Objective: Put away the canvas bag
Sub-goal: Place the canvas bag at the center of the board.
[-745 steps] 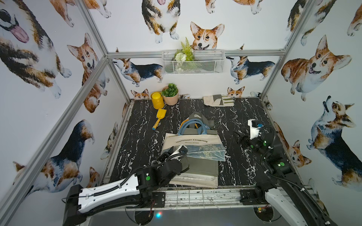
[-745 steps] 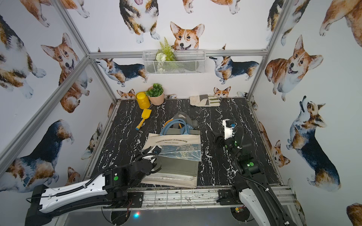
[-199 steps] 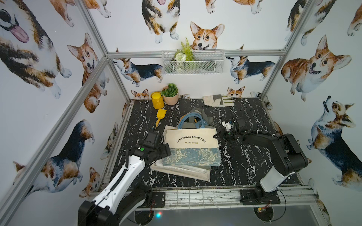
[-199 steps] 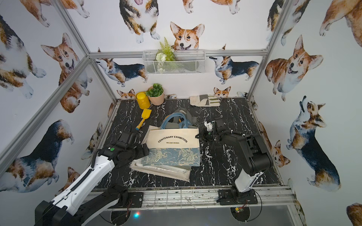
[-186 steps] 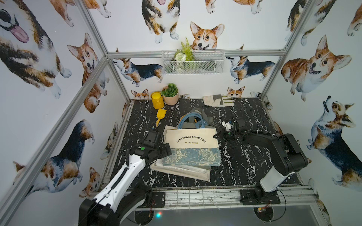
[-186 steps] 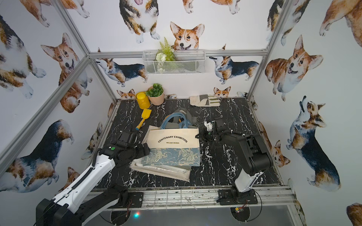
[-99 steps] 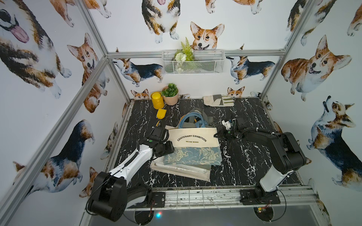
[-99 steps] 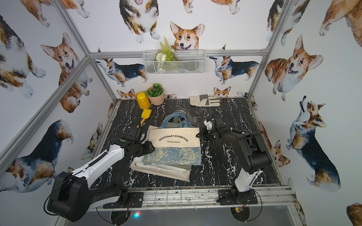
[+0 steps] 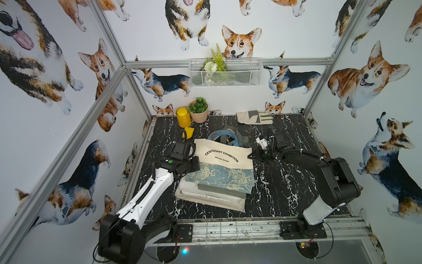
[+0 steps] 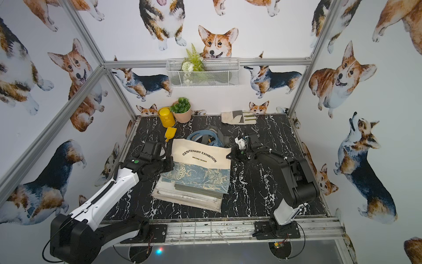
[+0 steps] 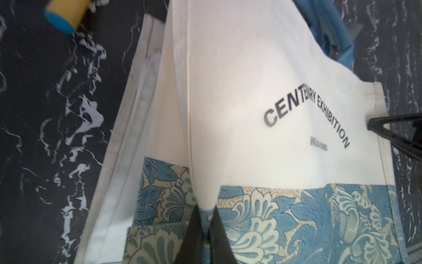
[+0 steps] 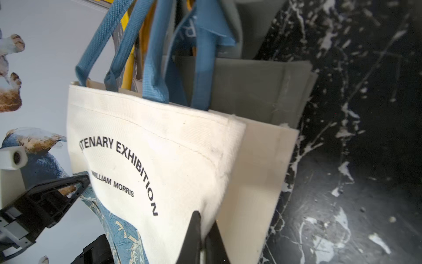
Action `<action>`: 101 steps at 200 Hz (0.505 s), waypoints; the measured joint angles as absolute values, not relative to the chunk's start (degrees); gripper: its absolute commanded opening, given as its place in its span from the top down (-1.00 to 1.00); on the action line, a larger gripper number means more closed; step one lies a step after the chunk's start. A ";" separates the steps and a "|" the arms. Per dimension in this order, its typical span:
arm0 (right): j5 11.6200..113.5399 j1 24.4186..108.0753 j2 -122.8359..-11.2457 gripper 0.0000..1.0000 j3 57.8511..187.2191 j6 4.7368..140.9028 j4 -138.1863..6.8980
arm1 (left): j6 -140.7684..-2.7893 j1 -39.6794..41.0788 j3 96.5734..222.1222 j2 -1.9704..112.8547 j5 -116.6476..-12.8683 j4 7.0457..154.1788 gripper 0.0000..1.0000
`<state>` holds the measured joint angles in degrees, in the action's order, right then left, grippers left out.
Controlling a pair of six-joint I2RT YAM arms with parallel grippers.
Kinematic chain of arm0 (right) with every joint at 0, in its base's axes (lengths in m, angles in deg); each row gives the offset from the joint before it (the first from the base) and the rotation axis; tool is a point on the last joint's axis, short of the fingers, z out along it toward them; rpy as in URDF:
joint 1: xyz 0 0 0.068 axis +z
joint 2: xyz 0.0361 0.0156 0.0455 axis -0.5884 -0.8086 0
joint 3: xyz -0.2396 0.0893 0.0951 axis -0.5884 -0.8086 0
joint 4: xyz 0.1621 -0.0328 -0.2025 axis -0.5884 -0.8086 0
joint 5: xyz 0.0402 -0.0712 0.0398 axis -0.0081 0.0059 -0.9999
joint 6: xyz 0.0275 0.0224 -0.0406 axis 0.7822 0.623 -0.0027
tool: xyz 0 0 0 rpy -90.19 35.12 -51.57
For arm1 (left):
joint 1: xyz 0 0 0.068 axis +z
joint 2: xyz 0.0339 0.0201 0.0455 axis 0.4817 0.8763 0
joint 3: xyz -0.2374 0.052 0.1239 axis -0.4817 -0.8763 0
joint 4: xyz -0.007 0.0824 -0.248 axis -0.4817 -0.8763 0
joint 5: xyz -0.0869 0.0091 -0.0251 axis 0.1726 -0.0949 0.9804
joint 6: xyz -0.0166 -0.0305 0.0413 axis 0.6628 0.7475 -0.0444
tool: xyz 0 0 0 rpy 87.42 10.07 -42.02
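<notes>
The canvas bag [image 9: 223,157] [image 10: 201,157] is cream with "CENTENARY EXHIBITION" printed on it, a blue floral band and blue handles [image 9: 222,136]. It is held up above a stack of folded bags [image 9: 210,196] in the middle of the black marble table. My left gripper [image 9: 197,163] [image 10: 172,165] is shut on the bag's left edge, pinching cloth at the floral band [image 11: 206,212]. My right gripper [image 9: 250,157] [image 10: 228,156] is shut on the right edge, with cream cloth between its fingers [image 12: 205,219]. In both wrist views the bag [image 11: 251,91] [image 12: 171,148] is stretched between the two grips.
A yellow can [image 9: 182,117], a potted plant [image 9: 199,112] and a yellow scoop [image 9: 188,132] stand at the back left. A work glove [image 9: 254,117] lies at the back right. A white wire basket [image 9: 225,74] holding greenery hangs on the back wall.
My left gripper has moved in to the bag's left edge and shut on it. My right gripper has also shut on the right edge.
</notes>
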<state>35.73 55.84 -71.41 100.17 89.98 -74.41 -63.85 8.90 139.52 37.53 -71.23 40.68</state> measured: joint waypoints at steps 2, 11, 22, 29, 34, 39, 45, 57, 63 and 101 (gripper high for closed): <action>35.77 56.08 -70.71 1.00 100.46 89.85 -74.93 | -64.05 8.90 140.18 37.38 -71.40 40.51 1.00; 35.99 56.69 -69.24 1.00 101.03 89.41 -76.20 | -64.95 8.90 142.19 37.11 -72.32 39.61 1.00; 36.38 57.91 -67.23 1.00 101.73 88.38 -78.15 | -66.15 8.92 144.20 37.18 -73.30 38.26 1.00; 36.38 58.59 -66.62 1.00 102.05 88.01 -79.20 | -66.43 8.92 145.11 37.27 -73.92 37.32 1.00; 36.36 58.94 -66.49 1.00 102.27 87.69 -79.85 | -66.72 8.96 145.66 37.42 -74.29 36.68 1.00; 36.34 59.27 -66.51 1.00 102.40 87.40 -80.66 | -67.13 8.96 146.01 37.62 -74.35 36.07 1.00; 36.34 59.46 -66.62 1.00 102.42 87.36 -81.32 | -67.52 9.03 146.14 37.88 -74.62 35.48 1.00; 36.41 59.99 -67.32 0.99 102.40 87.12 -83.33 | -67.92 9.07 145.66 38.27 -74.99 34.39 1.00; 36.43 60.10 -67.87 0.96 102.38 87.05 -83.79 | -68.03 9.18 145.16 38.40 -75.14 34.15 1.00; 36.08 60.45 -73.40 0.49 103.60 85.32 -86.41 | -68.29 9.68 139.04 39.91 -76.32 34.45 0.72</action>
<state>36.08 60.45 -73.40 103.60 85.32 -86.41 -68.29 9.68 139.04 39.91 -76.32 34.45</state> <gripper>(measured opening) 0.156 0.076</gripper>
